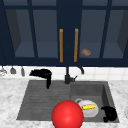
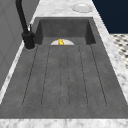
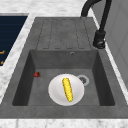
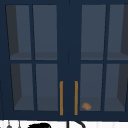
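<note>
My left hand (image 1: 41, 73) hovers over the back left of the sink's draining board (image 1: 42, 100), its fingers stretched out to the left, only the thumb pointing down, and holding nothing; its top also shows in the upper view as my left hand (image 4: 38, 125). My right hand (image 1: 110, 113) hangs at the front right corner of the basin (image 1: 105, 92), beside a white plate (image 1: 93, 113). A yellow corn cob (image 1: 89, 107) lies on that plate; plate (image 3: 56, 92) and cob (image 3: 67, 89) sit on the basin floor. A big red ball (image 1: 67, 115) fills the front middle.
A black faucet (image 1: 67, 75) rises at the sink's back middle. Above is a dark blue glass-door cabinet with two orange handles (image 1: 61, 45), and a brown lump (image 1: 85, 52) behind the right door. A small red object (image 3: 37, 74) lies in the basin. Another plate (image 2: 81, 7) rests on the counter.
</note>
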You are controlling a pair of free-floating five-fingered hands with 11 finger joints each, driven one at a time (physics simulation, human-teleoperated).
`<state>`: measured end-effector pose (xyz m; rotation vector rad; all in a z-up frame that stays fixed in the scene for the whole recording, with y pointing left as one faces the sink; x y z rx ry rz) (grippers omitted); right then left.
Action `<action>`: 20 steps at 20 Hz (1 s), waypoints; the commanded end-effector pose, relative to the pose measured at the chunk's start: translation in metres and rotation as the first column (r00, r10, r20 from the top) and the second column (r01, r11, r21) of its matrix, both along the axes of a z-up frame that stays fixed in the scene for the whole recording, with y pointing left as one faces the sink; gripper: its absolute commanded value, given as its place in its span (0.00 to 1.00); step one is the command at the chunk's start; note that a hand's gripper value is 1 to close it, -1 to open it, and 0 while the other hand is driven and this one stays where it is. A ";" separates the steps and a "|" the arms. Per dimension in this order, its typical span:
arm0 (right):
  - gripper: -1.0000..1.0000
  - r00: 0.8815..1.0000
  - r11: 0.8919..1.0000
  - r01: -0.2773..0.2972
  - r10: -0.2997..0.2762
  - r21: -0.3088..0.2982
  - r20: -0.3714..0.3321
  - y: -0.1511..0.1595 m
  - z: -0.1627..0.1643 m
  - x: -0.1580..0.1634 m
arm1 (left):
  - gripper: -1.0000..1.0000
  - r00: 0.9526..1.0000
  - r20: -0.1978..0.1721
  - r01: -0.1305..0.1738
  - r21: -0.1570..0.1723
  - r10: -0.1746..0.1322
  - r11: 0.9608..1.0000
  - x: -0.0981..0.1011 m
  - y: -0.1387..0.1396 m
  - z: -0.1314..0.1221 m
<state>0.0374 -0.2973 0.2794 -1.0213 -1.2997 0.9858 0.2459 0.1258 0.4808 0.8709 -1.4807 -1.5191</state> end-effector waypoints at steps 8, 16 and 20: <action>0.50 1.000 1.000 0.000 0.000 0.000 0.000 0.000 0.000 0.000 | 0.00 0.977 0.004 0.214 0.000 -0.214 0.977 0.000 0.000 -0.046; 0.50 1.000 1.000 0.000 0.000 0.000 0.000 0.000 0.000 0.000 | 0.00 0.950 0.018 0.312 -0.037 -0.311 0.949 -0.006 0.010 -0.093; 0.50 1.000 1.000 0.000 0.000 0.000 0.000 0.000 0.000 0.000 | 0.00 0.933 0.026 0.359 -0.055 -0.358 0.932 -0.016 0.026 -0.125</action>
